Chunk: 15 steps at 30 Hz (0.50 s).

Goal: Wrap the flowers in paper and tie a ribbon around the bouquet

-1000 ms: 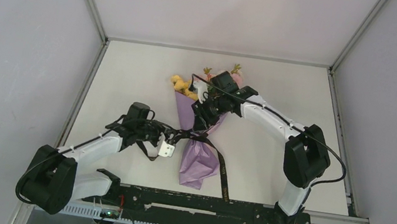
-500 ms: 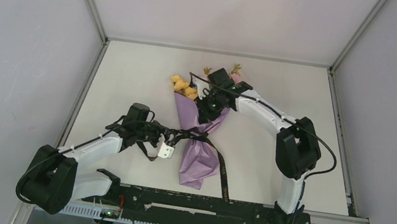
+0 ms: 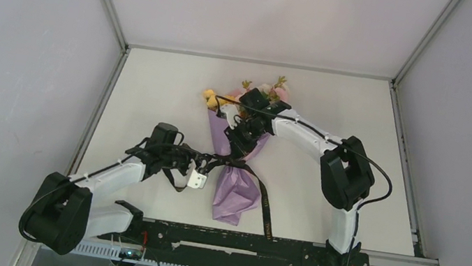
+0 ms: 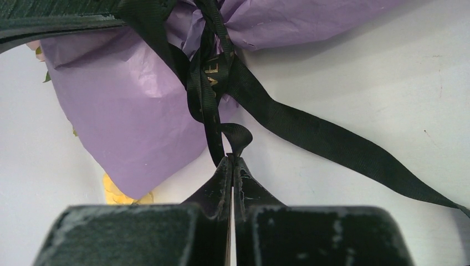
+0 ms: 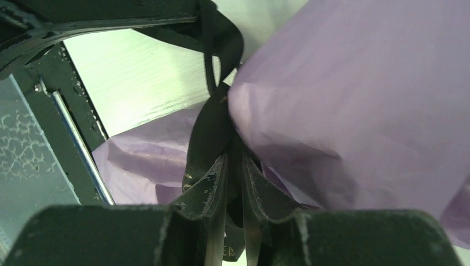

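We find the bouquet [image 3: 237, 165] lying in the middle of the table [image 3: 154, 92], blooms toward the far edge and tail toward us. The wrapping looks done. The paper [image 3: 235, 200] encloses the stems as a purple cone, pinched at a waist and flaring again below it, and the flowers [image 3: 213, 99] poke out at the far end. The ribbon [image 3: 263, 204] already goes around that waist, where its strands cross, and one long free end trails over the table toward the near edge. We judge that the tie itself is what remains. We cannot tell from these views whether a knot is formed, let alone tightened, and no bow shows.

The left arm [image 3: 114, 171] reaches in low from the near left, forearm roughly level and wrist pointing at the waist. The right arm [image 3: 304, 130] arches over from the right and bends down onto the cone just above the waist. The left gripper [image 4: 230, 160] is clamped on a fold of ribbon beside the crossing. The right gripper [image 5: 230, 160] has its jaws nearly together, reaching down to a ribbon strand at the paper's crease.
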Each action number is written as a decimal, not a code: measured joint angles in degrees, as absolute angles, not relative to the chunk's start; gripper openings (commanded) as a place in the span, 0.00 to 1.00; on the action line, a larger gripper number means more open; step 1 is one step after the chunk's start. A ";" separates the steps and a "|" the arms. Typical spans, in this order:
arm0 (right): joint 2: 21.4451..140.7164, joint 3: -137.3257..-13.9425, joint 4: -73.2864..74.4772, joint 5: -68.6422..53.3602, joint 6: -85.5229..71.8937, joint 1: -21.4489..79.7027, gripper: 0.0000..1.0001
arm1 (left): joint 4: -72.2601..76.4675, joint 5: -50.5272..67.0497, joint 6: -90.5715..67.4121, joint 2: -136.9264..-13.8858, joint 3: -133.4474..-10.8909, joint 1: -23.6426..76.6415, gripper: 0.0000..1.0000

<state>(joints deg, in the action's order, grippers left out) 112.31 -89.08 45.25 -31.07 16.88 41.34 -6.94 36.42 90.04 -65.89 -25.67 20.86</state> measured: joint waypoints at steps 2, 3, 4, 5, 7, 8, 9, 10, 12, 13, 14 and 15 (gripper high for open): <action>112.31 -89.03 45.21 -31.83 17.12 41.78 0.27 | -6.94 36.40 90.04 -65.82 -25.67 20.86 0.00; 112.31 -88.92 45.19 -32.03 17.26 42.02 0.27 | -6.94 36.40 90.02 -65.78 -25.67 20.86 0.00; 112.31 -88.84 45.21 -32.08 17.32 42.22 0.29 | -6.94 36.40 90.02 -65.71 -25.67 20.86 0.00; 112.31 -88.75 45.21 -32.08 17.43 42.46 0.30 | -6.94 36.40 90.02 -65.65 -25.67 20.86 0.00; 112.33 -88.47 45.19 -31.94 17.56 42.92 0.33 | -6.94 36.40 90.02 -65.56 -25.67 20.86 0.00; 112.33 -88.36 45.17 -31.81 17.56 43.09 0.35 | -6.94 36.40 90.02 -65.56 -25.67 20.86 0.00; 112.36 -88.14 45.10 -31.35 17.65 43.38 0.36 | -6.94 36.42 90.04 -65.56 -25.67 20.86 0.00; 112.42 -87.99 45.08 -30.92 17.67 43.62 0.37 | -6.94 36.40 90.02 -65.56 -25.67 20.86 0.00; 112.60 -87.61 44.97 -29.95 17.69 44.12 0.37 | -6.94 36.40 90.02 -65.56 -25.67 20.86 0.00; 112.73 -87.33 44.82 -29.34 17.69 44.47 0.38 | -6.94 36.40 90.02 -65.56 -25.67 20.86 0.00; 112.77 -87.13 44.75 -28.86 17.67 44.69 0.38 | -6.94 36.40 90.02 -65.56 -25.67 20.86 0.00; 112.79 -86.80 44.56 -28.21 17.72 44.95 0.39 | -6.94 36.40 90.02 -65.56 -25.67 20.86 0.00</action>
<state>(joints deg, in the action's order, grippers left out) 112.79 -86.80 44.56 -28.21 17.72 44.95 -6.94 36.40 90.02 -65.56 -25.67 20.86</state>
